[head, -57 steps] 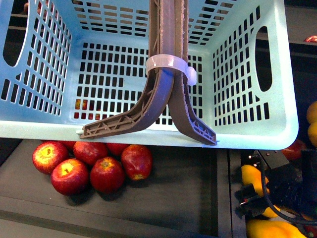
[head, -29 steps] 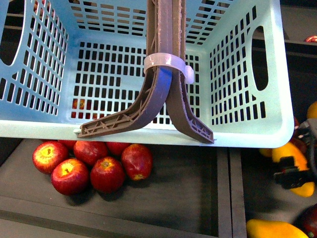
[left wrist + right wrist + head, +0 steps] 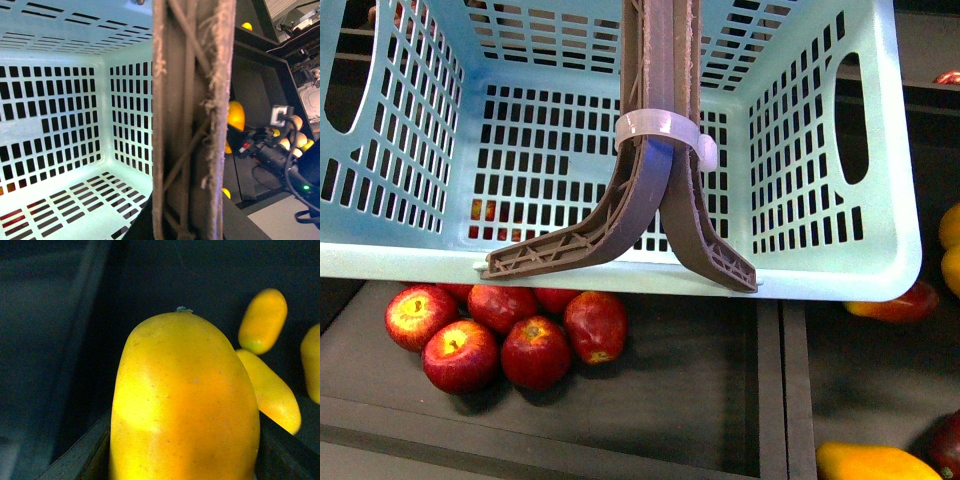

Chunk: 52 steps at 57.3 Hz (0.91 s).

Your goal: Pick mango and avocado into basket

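The turquoise basket (image 3: 410, 260) hangs high and fills the upper front view; the part of its slotted floor that shows is bare. My left gripper (image 3: 185, 231) is shut on its brown ribbed handle (image 3: 192, 115), which a white clip (image 3: 660, 130) binds. The smooth yellow mango (image 3: 185, 400) fills the right wrist view, with my right gripper (image 3: 185, 462) shut on it, dark jaw edges showing on both sides. The right arm (image 3: 272, 152) shows beside the basket in the left wrist view, a yellow fruit (image 3: 236, 116) at its tip. The avocado is out of view.
Several red apples (image 3: 505, 335) lie in a dark tray below the basket's near wall. Another yellow mango (image 3: 875, 462), a red-blushed fruit (image 3: 895, 305) and oranges (image 3: 950, 245) lie at the right. Three yellow fruits (image 3: 262, 320) lie behind the held one.
My right gripper took the mango at the lower right, lifted it up and rightward, and has left the front view. The basket swayed slightly.
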Available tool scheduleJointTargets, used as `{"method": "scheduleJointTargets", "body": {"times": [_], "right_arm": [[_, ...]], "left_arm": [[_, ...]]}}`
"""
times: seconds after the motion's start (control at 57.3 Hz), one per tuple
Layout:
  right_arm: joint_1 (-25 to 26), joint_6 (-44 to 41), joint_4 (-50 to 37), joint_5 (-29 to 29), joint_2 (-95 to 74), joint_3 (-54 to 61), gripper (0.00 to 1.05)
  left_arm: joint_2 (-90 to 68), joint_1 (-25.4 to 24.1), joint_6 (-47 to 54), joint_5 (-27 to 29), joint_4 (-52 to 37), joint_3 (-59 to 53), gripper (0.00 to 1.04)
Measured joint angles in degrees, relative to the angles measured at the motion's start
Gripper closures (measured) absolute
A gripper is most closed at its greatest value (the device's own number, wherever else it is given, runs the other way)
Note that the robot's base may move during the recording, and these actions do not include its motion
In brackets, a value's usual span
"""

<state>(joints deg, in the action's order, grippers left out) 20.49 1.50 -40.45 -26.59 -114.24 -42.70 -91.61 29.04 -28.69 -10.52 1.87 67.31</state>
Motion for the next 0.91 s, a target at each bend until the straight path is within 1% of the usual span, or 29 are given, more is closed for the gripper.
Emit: {"method": "scheduleJointTargets", "body": {"times": [0.105, 0.227, 0.297, 0.419, 0.664, 0.803, 0.908], "right_arm": [[-0.90, 3.85, 0.52, -2.84, 7.06, 1.18, 0.42], [-2.69, 8.41, 1.31, -4.81, 14.16, 2.64, 0.42], [-4.28, 10.64, 1.70, -5.57, 17.94, 3.82, 0.42], [-8.83, 12.79, 2.29, -5.68, 24.02, 6.36, 0.42], [-21.86, 12.68, 3.80, -1.31, 32.41, 10.10, 0.42], [-29.81, 11.82, 3.89, 3.37, 32.59, 11.06, 0.42], [-34.12, 11.32, 2.86, 6.82, 29.99, 11.19, 0.42]], "left_arm": [[0.00, 0.00, 0.00, -0.02, 0.00, 0.00, 0.99], [0.00, 0.00, 0.00, 0.02, 0.00, 0.00, 0.99], [0.00, 0.00, 0.00, 0.04, 0.00, 0.00, 0.99], [0.00, 0.00, 0.00, 0.02, 0.00, 0.00, 0.99], [0.00, 0.00, -0.02, -0.04, 0.00, 0.00, 0.99], [0.00, 0.00, 0.00, 0.00, 0.00, 0.00, 0.99], [0.00, 0.00, -0.02, 0.02, 0.00, 0.00, 0.99]]}}
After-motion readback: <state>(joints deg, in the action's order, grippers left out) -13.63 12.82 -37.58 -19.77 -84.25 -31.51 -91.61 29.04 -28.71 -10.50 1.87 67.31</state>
